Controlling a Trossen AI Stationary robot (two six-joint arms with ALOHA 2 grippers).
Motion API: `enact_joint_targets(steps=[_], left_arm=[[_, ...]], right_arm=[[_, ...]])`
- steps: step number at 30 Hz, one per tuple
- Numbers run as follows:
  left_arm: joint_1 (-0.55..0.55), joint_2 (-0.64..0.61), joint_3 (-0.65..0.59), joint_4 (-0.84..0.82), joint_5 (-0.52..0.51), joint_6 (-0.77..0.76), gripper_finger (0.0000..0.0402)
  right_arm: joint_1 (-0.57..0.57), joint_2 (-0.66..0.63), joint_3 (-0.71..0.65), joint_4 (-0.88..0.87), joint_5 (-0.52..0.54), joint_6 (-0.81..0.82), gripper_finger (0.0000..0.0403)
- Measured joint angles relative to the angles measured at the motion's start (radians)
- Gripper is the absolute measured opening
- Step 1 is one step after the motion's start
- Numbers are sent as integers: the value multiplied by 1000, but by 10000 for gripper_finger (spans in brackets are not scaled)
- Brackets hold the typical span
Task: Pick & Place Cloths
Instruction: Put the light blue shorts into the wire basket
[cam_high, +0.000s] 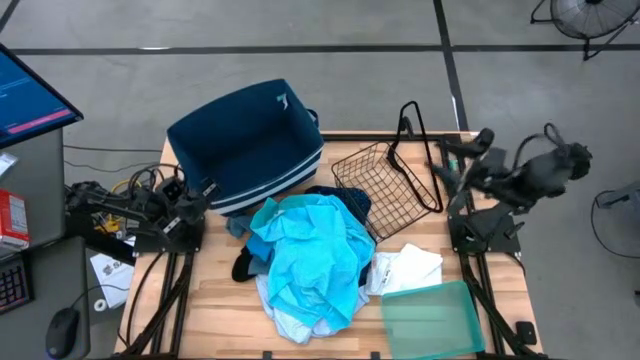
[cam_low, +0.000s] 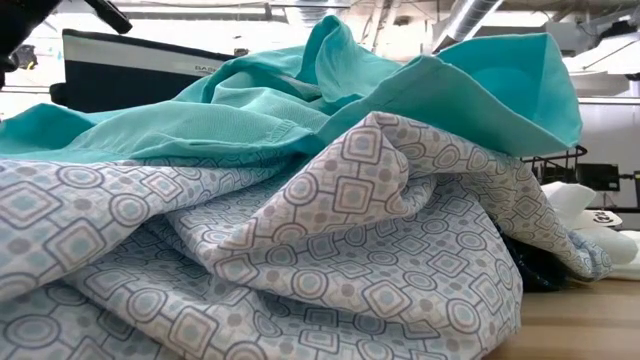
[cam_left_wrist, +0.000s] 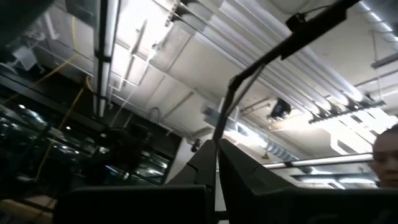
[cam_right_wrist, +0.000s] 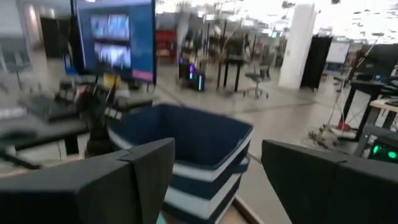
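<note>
A bright turquoise cloth (cam_high: 312, 248) lies crumpled on top of a loose pile at the table's middle. Under it spreads a pale blue patterned cloth (cam_low: 300, 270); a dark one (cam_high: 345, 197) peeks out behind, and a white one (cam_high: 408, 268) lies just beside.

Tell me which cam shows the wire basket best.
High view: the wire basket shows nearly whole from above, tipped on the table between the navy bin and the right arm, its handle up. Low view catches only a bit of its rim behind the cloth pile. Neither wrist view shows it.
</note>
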Motion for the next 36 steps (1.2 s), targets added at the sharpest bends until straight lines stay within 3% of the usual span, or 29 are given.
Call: enact_joint_targets(steps=[7,16,20,23,30,36], left_arm=[[0,0,14,6,-10,50,14],[0,46,136,8,89,131,115],[0,179,260,-39,124,131,157],[-2,323,387,-173,141,131,172],[-6,661,658,-728,139,154,168],[-6,876,718,-865,130,155,165]], right_arm=[[-2,186,64,-36,-20,166,236],[0,322,112,-36,-109,336,236],[1,341,113,-37,-129,376,236],[1,338,113,-36,-177,395,236],[24,325,113,-70,-266,399,235],[66,316,114,-136,-296,467,235]])
